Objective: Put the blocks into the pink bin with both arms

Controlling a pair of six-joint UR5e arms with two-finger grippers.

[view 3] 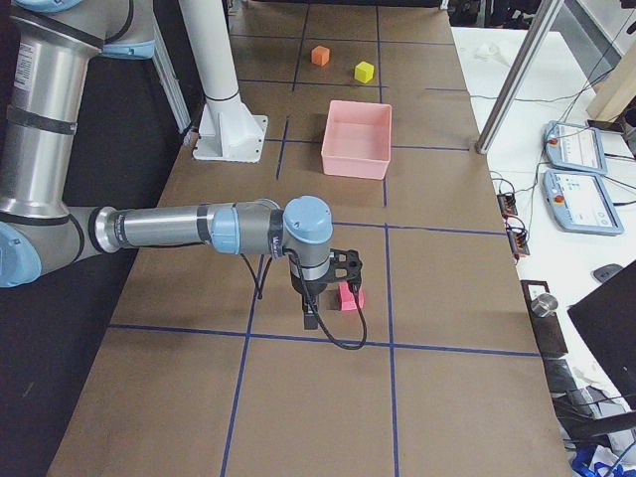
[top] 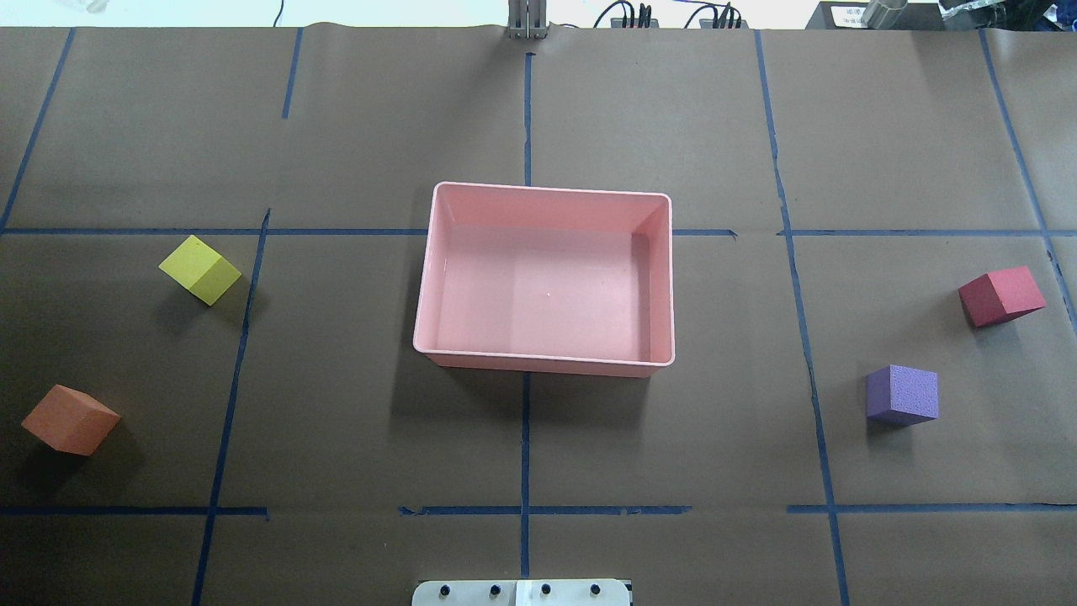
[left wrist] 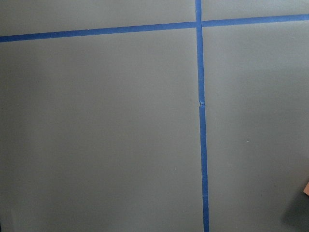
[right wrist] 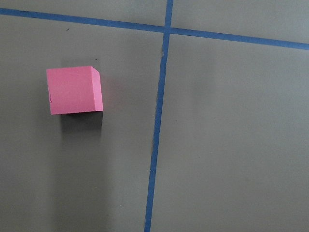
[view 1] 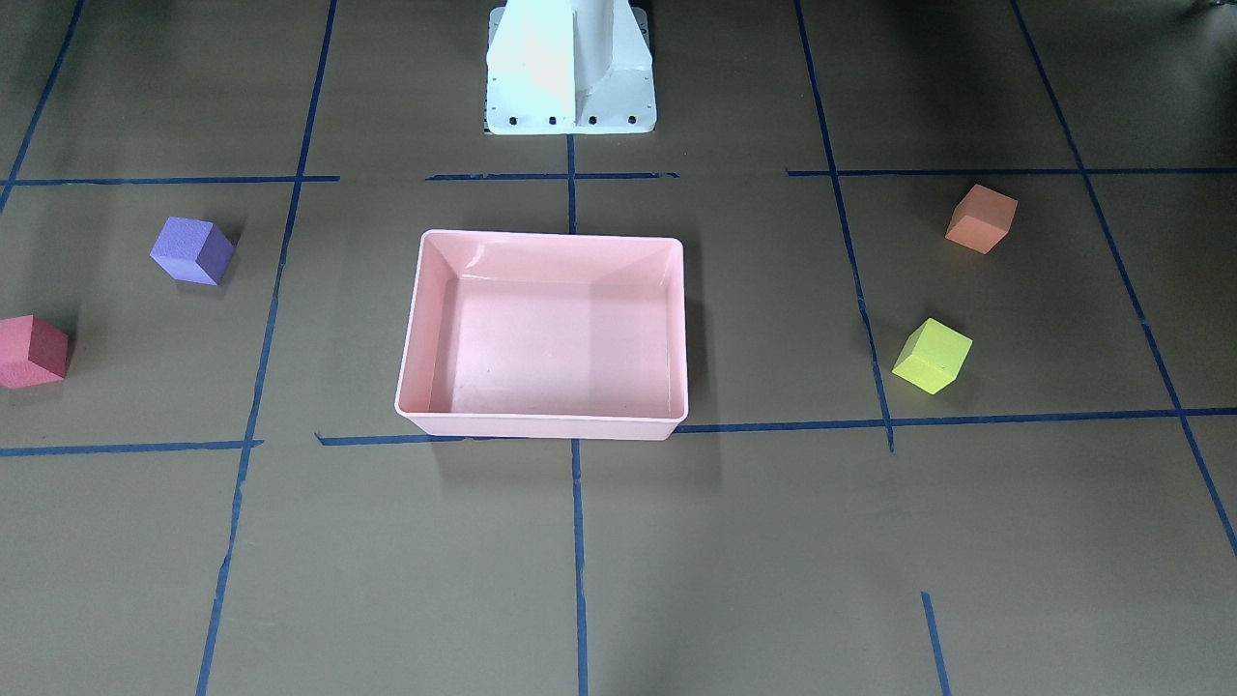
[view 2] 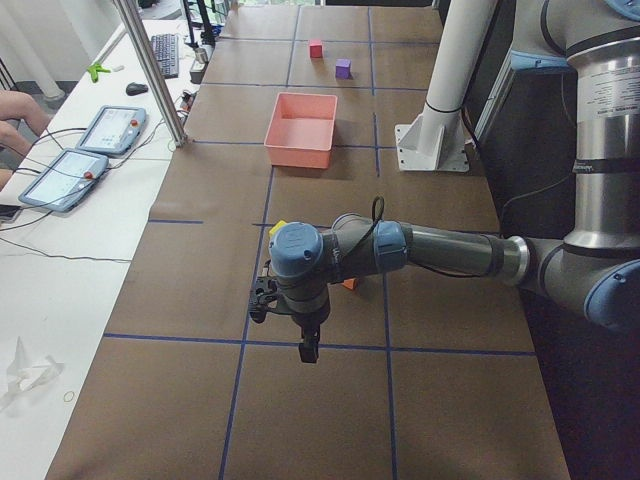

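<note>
Pink bin (top: 538, 362) stands central, blocks (top: 902, 394) well apart either side.

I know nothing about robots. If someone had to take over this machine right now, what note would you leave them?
Left gripper: hovers above the table near the orange block and yellow-green block. Open.
Right gripper: hovers beside the red block. Open.
Purple block: on the table, on the red block's side.
Pink bin: mid-table, empty.
Done: nothing binned.
Left: all four blocks.
</note>
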